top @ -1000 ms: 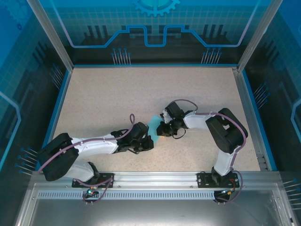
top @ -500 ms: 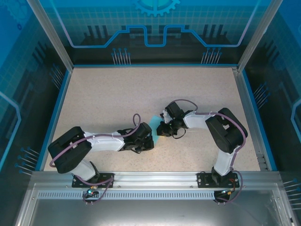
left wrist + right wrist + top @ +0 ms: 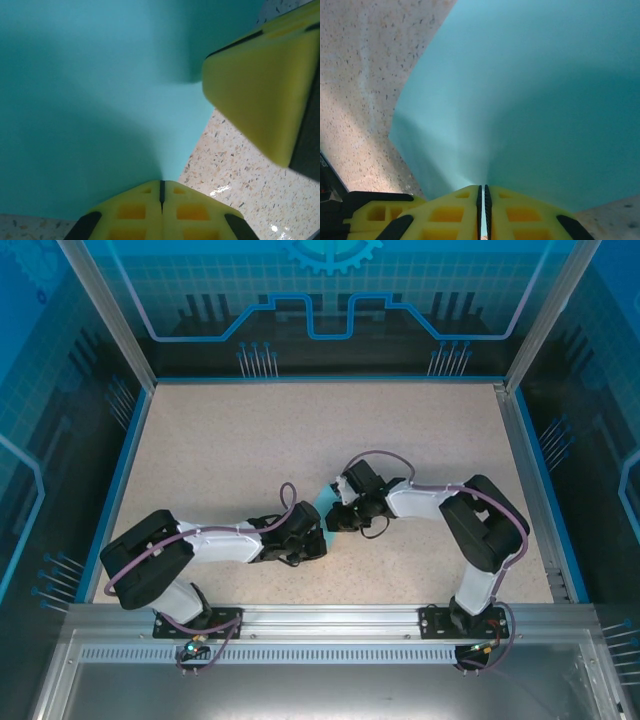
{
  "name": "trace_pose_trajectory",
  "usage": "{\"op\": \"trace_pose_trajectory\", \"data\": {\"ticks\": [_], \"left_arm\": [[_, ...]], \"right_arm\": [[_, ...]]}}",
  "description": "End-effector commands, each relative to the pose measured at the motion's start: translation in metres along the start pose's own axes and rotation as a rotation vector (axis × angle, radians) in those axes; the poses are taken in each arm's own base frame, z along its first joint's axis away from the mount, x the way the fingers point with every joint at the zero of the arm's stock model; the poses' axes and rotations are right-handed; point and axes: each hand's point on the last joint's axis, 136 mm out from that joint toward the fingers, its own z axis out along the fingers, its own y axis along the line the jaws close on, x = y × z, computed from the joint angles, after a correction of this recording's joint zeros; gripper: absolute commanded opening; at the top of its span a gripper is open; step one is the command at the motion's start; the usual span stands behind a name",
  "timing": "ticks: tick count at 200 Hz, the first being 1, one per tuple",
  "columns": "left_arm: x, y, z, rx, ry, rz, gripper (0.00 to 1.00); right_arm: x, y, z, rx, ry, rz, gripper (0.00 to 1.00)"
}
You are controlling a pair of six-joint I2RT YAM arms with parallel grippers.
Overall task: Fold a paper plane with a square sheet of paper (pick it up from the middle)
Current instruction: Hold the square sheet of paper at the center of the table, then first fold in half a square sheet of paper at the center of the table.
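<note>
Left claw [image 3: 161,189] pinches the square sheet of paper [image 3: 100,100], which bows up mid-way across the surface [image 3: 230,440]. Right claw [image 3: 483,192] is slightly open at the sheet's edge. Uneven pulling could tear the thin sheet or slip a grip.

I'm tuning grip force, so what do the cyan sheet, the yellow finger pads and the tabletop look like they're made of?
Sheet: seemingly thin matte paper; it bows in smooth curves from the shut left gripper.
Finger pads: yellow, likely moulded plastic or rubber, with recessed pockets.
Tabletop: beige, dark-speckled, maybe stone-look laminate; small glossy glints.
</note>
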Motion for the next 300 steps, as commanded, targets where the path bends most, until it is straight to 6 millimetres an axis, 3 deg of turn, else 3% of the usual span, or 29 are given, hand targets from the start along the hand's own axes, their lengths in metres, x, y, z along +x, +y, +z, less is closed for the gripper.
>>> {"op": "trace_pose_trajectory", "data": {"ticks": [1,29,65,116,216,241,261,300], "left_arm": [[0.02,0.035,0.003,-0.115,0.074,-0.042,0.05],[0.021,0.038,0.002,-0.131,0.078,-0.055,0.05],[0.028,0.047,-0.001,-0.169,0.102,-0.081,0.05],[0.039,0.057,0.0,-0.2,0.15,-0.084,0.04],[0.042,0.051,0.001,-0.193,0.177,-0.068,0.04],[0.04,0.047,0.001,-0.184,0.172,-0.059,0.05],[0.035,0.038,-0.001,-0.165,0.162,-0.044,0.07],[-0.005,-0.017,-0.024,-0.037,0.067,0.003,0.24]], "right_arm": [[0.01,-0.005,0.006,0.01,0.024,-0.003,0.13],[0.014,-0.022,0.013,0.056,0.052,0.026,0.12],[0.001,-0.044,0.007,0.1,0.025,0.06,0.12],[-0.035,-0.079,-0.011,0.12,-0.053,0.11,0.12],[-0.1,-0.124,-0.039,0.171,-0.172,0.208,0.12],[-0.113,-0.124,-0.047,0.174,-0.194,0.207,0.12],[-0.118,-0.112,-0.057,0.164,-0.214,0.185,0.13],[-0.102,-0.078,-0.083,0.186,-0.253,0.132,0.14]]}}
